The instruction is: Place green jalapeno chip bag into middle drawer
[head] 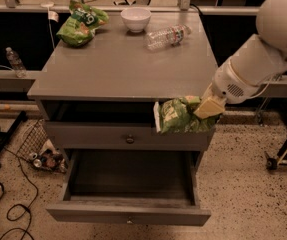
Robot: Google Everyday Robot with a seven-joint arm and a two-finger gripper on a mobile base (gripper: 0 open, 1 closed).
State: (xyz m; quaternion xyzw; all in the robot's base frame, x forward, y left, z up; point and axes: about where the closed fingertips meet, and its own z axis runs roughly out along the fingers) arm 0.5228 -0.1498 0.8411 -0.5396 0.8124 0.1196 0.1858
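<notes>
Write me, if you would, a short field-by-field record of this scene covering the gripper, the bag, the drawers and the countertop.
gripper: at the cabinet's front right corner, just below the countertop edge, shut on the bag
green jalapeno chip bag: held in the air by the right end of the upper drawer front
middle drawer: pulled open, bag not yet inside
countertop: brighter green bag, white bowl, plastic bottle lying down
</notes>
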